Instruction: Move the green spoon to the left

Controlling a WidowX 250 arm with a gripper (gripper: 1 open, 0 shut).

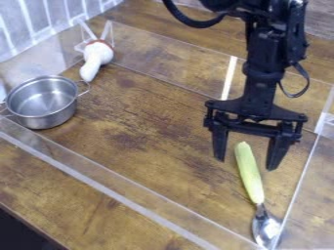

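Note:
The green spoon lies flat on the wooden table at the lower right, its yellow-green handle pointing up and its shiny metal bowl near the bottom edge. My gripper hangs straight down over the upper end of the handle. It is open, with one dark finger to the left of the handle and the other to the right. Nothing is held.
A steel pot stands at the left. A whitish stubby object with a red tip lies behind it. A clear acrylic wall rims the table, with its right side close to the spoon.

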